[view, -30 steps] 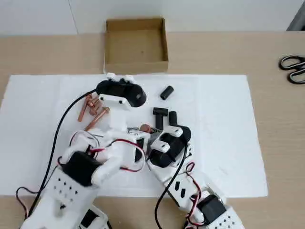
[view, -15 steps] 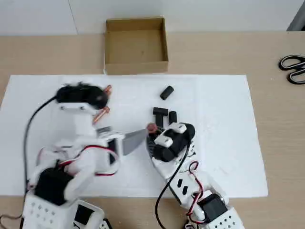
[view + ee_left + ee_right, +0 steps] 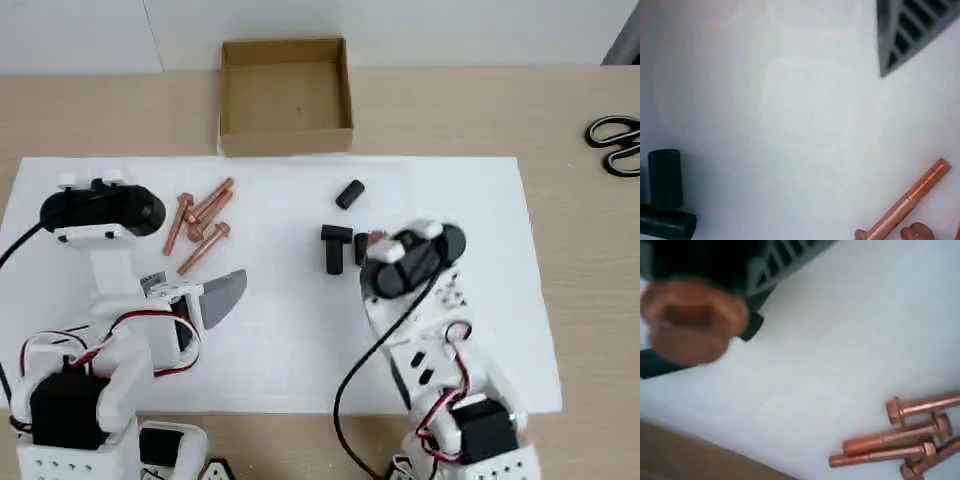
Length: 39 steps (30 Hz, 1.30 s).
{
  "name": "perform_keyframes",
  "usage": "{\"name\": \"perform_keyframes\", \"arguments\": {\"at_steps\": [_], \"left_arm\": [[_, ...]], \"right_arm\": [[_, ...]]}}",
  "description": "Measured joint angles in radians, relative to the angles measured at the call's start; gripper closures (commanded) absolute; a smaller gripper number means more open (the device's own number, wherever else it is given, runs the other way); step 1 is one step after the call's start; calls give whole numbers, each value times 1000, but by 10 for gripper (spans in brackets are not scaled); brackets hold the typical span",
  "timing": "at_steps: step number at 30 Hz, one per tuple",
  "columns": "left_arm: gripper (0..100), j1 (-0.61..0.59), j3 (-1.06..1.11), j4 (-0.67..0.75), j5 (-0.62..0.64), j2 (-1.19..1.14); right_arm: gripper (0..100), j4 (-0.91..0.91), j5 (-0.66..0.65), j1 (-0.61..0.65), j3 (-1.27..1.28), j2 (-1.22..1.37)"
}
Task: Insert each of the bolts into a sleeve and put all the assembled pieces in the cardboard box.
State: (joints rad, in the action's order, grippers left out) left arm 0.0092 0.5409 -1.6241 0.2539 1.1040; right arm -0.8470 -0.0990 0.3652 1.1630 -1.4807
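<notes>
My right gripper (image 3: pixel 380 246) hovers over the white sheet beside three black sleeves (image 3: pixel 336 248), shut on a black sleeve with a copper bolt in it. The bolt's head (image 3: pixel 377 238) points toward the sleeves, and it looms blurred and close in the right wrist view (image 3: pixel 690 320) beside a grey finger (image 3: pixel 785 260). A fourth sleeve (image 3: pixel 349 193) lies farther back. Several loose copper bolts (image 3: pixel 200 220) lie in a pile at left. My left gripper (image 3: pixel 222 293) hangs just in front of that pile, open, with nothing in it. The cardboard box (image 3: pixel 285 130) stands at the back.
Scissors (image 3: pixel 615 140) lie at the far right on the wooden table. The white sheet (image 3: pixel 470 200) covers the working area. The left wrist view takes in a few bolts and two sleeves (image 3: pixel 664 177).
The left arm swung away to the left, off the right gripper, which uncovered the bolt pile. The right gripper moved right and back with the bolt and sleeve in it.
</notes>
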Motion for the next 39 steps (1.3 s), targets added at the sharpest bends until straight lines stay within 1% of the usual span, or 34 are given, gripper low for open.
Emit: {"name": "perform_keyframes", "arguments": {"at_steps": [4,13,18,24,28,31,35,39], "left_arm": [[669,0,-8,0,0,9],[669,0,-9,0,-2,9],[669,0,-9,0,-2,9],[669,0,-9,0,-2,9],[669,0,-9,0,-2,9],[669,0,-9,0,-2,9],[669,0,-8,0,-2,9],[669,0,38,14,-2,11]], "right_arm": [[995,52,0,-2,-302,345],[995,282,-2,-2,-948,1148],[995,430,-2,-2,-1221,1540],[995,669,-2,-26,-1468,1947],[995,789,-2,-46,-1573,2142],[991,819,-2,-55,-1619,2236],[991,821,-2,-54,-1636,2291],[990,821,-2,-51,-1636,2302]]}}
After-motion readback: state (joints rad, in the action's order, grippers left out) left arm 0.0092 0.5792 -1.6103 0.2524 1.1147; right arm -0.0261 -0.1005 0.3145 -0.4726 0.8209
